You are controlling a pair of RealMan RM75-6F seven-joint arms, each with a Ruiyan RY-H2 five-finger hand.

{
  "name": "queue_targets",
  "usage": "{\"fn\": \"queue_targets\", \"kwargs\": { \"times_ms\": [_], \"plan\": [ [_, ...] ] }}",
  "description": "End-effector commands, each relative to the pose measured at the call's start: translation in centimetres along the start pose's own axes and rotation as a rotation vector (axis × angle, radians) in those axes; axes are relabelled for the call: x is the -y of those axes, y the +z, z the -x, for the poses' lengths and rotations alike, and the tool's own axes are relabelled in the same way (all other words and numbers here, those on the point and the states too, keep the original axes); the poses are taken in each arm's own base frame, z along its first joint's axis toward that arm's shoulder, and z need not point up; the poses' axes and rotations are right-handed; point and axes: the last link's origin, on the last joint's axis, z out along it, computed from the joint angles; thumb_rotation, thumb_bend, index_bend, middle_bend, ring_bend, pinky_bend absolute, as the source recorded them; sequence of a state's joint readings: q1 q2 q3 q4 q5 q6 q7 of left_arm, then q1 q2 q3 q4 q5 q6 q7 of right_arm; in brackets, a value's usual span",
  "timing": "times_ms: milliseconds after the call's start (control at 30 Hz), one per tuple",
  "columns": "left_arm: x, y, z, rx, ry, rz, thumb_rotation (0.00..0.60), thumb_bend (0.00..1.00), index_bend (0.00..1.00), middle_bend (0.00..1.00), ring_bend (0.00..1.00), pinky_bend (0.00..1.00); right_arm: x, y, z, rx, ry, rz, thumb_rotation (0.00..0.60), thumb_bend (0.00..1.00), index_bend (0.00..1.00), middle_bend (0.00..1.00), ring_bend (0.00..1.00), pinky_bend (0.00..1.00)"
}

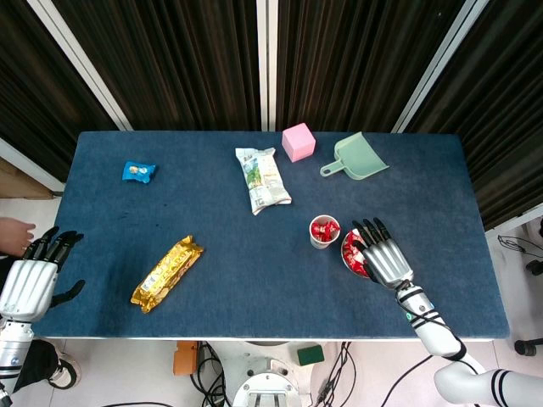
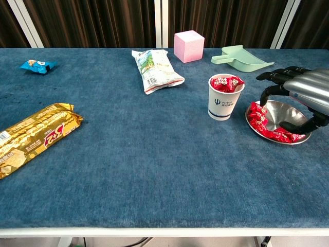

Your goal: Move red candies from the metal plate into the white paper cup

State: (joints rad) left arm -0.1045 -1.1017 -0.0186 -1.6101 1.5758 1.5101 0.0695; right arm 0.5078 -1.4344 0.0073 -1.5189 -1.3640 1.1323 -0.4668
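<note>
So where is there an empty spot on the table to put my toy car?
The wide bare stretch of blue table along the near edge, between the gold snack bar and the metal plate, is free. There is also room between the small blue packet and the white snack bag. It is crowded around the paper cup, where the right hand hovers over the plate.

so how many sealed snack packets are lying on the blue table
3: a small blue packet at the far left, a white-green chip bag near the pink cube, and a long gold wrapper front left.
</note>
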Motion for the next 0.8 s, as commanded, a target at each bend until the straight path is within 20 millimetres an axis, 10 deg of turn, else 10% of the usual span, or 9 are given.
{"fn": "queue_targets", "kwargs": {
  "times_ms": [33, 800],
  "plan": [
    [0.0, 0.0, 0.0, -0.001, 0.0, -0.001, 0.6, 0.18, 0.17, 0.16, 0.06, 0.2, 0.5, 0.8, 0.0, 0.005, 0.0, -0.009, 0.6, 0.37, 0.31, 0.01, 0.0, 0.0],
    [-0.1, 0.0, 0.1, 0.003, 0.001, 0.003, 0.6, 0.18, 0.17, 0.15, 0.06, 0.2, 0.2, 1.0, 1.1, 0.079, -0.034, 0.013, 0.6, 0.4, 0.35, 0.02, 0.0, 0.0]
  ]
}}
